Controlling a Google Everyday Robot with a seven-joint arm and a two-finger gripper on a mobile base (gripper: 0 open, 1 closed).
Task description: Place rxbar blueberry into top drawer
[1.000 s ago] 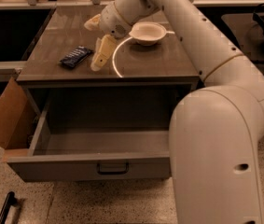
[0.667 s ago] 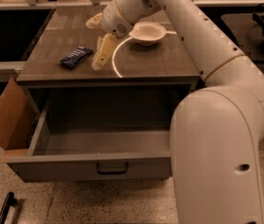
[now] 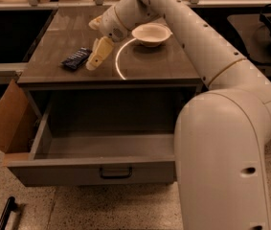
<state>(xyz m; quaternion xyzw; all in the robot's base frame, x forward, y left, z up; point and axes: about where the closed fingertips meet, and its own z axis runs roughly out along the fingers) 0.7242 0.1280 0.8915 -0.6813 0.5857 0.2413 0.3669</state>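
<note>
Cream two-finger tool [image 3: 97,38], seemingly spread apart, hovers beside flat navy-wrapped rxbar blueberry [image 3: 76,58] on brown tabletop [image 3: 149,61]; bar judged light, slick, so pinch across narrow width.

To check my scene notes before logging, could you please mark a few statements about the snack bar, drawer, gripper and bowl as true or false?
1. The dark navy-wrapped rectangular snack bar lies on the grey-brown tabletop. True.
2. The wide grey top drawer is shut. False: it is pulled open.
3. The cream two-finger gripper grips the bar. False: it is open, just right of the bar.
4. The white round bowl sits on the tabletop, right of the gripper. True.
5. The brown cardboard flap hangs right of the drawer. False: it is at its left.
</note>
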